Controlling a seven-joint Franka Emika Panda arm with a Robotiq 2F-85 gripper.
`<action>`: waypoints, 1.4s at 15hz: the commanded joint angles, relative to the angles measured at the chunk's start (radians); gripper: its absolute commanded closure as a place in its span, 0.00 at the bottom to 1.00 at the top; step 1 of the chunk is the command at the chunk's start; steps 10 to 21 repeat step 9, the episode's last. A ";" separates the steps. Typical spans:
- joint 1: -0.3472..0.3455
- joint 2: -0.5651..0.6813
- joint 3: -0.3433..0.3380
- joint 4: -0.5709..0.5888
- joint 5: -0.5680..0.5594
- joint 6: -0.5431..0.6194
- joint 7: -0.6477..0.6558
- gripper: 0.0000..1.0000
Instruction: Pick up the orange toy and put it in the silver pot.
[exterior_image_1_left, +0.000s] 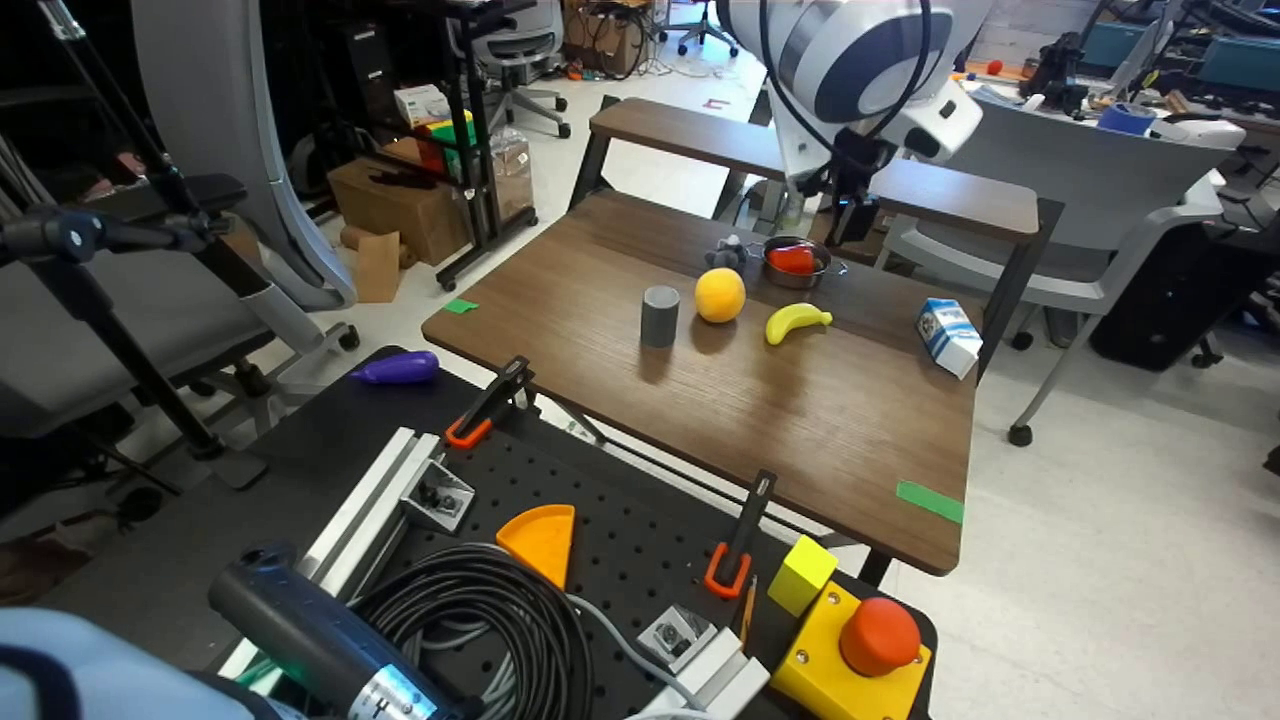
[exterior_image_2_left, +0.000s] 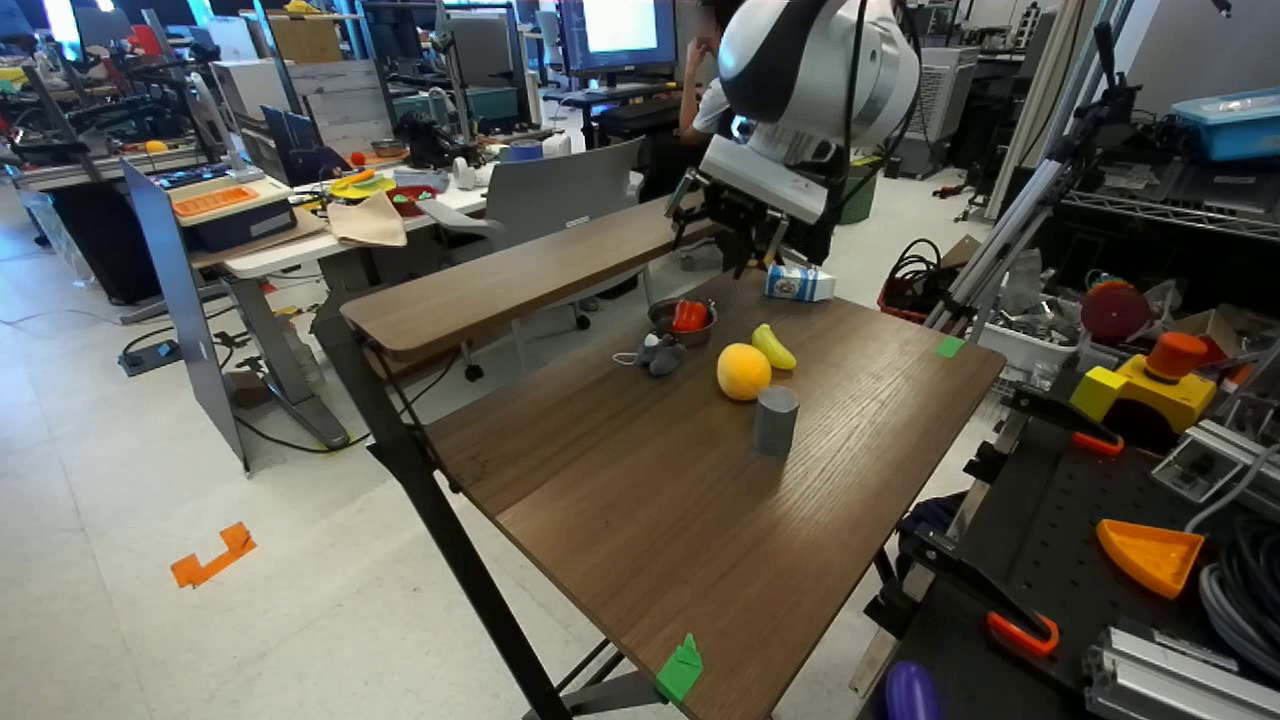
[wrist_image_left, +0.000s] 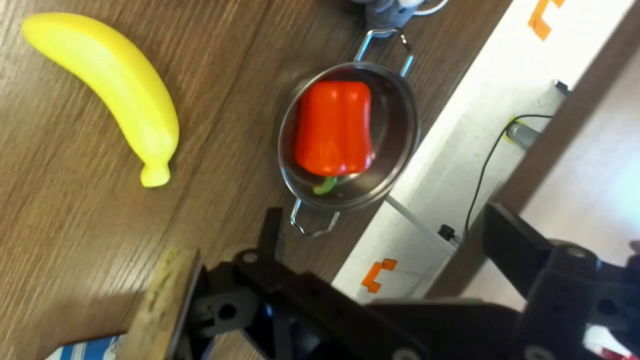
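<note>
The orange toy (wrist_image_left: 334, 131) is a chunky red-orange pepper with a green stem. It lies inside the silver pot (wrist_image_left: 387, 165), a round metal pot with two wire handles. In both exterior views the orange toy (exterior_image_1_left: 792, 260) (exterior_image_2_left: 690, 316) shows inside the silver pot (exterior_image_1_left: 795, 281) (exterior_image_2_left: 658, 316), near the table's shelf-side edge. My gripper (wrist_image_left: 387, 227) is open with nothing between its fingers. In the wrist view, the pot lies beyond the fingertips, toward the upper middle. The gripper also shows in both exterior views (exterior_image_1_left: 850, 222) (exterior_image_2_left: 727, 245), above the table beside the pot.
A yellow banana (wrist_image_left: 117, 82), an orange-yellow round fruit (exterior_image_1_left: 720, 295) and a grey cylinder (exterior_image_1_left: 659, 317) stand near the pot. A grey plush toy (exterior_image_2_left: 660, 356) sits against one pot handle. A blue-white carton (exterior_image_1_left: 948, 336) lies near an edge. A raised shelf (exterior_image_2_left: 530, 275) runs behind.
</note>
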 joint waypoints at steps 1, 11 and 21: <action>-0.022 -0.225 0.009 -0.219 0.019 0.003 -0.056 0.00; 0.001 -0.159 -0.012 -0.147 0.004 -0.007 -0.023 0.00; 0.001 -0.159 -0.012 -0.147 0.004 -0.007 -0.023 0.00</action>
